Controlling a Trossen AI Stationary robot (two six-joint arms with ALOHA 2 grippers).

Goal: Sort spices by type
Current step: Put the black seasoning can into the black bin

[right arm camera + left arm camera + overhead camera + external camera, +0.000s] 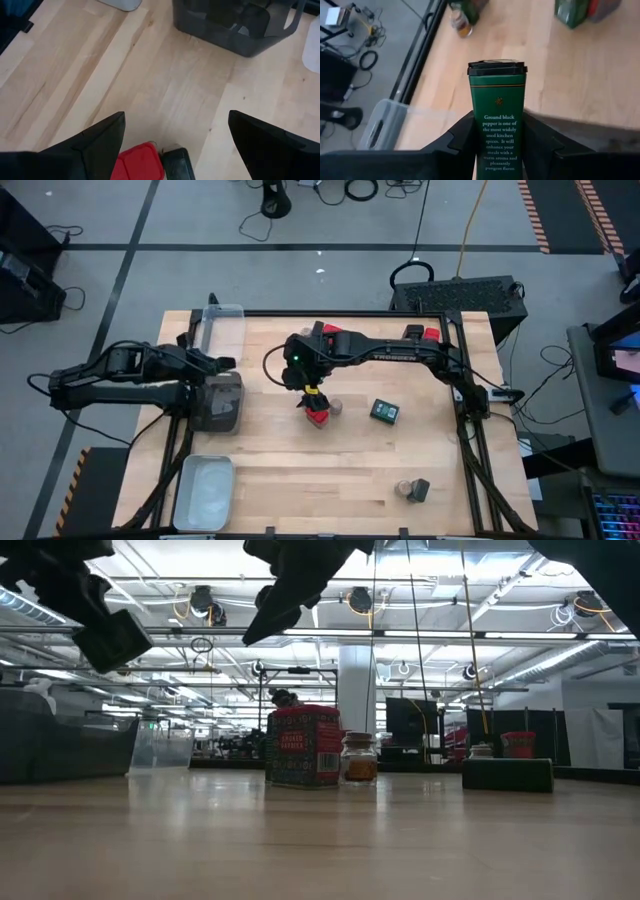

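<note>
From above, the left gripper [222,364] hangs over the dark tray [222,402] at the table's left, while the right gripper [312,402] is above a red tin [318,417] near the middle, with a round jar [336,407] just beside it. In the low view the red tin [303,746] has a label too blurred to read. The left wrist view shows the fingers [459,137] pinching a green tin [497,120] printed "Ground black pepper is one of the most widely used kitchen spices"; the right wrist view shows fingers [100,137] spread wide over the red tin [139,161].

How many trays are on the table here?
3, all along the table's left side in the high view: clear tray uppermost, dark tray midway, pale tray lowest. None looks hidden.
</note>
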